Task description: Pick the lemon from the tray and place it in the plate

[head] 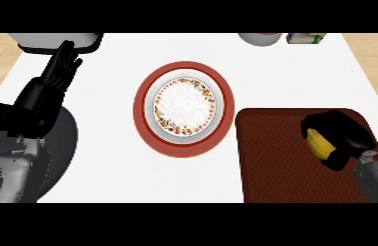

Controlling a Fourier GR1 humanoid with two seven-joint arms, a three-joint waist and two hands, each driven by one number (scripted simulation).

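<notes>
A yellow lemon (pixel 322 143) lies on the dark brown tray (pixel 273 155) at the lower right. My right hand (pixel 345 135) is over the tray with its black fingers curled round the lemon, hiding most of it. The plate (pixel 184 70) stands in the middle of the white counter, red-rimmed with a white centre and a patterned ring, to the left of the tray. My left hand (pixel 60 69) rests at the far left, fingers straight and pointing up, holding nothing.
A grey-white object (pixel 59 41) sits at the back left behind my left hand. A bowl (pixel 260 38) and a small box (pixel 306 38) stand at the back right edge. Bare white counter lies between plate and tray.
</notes>
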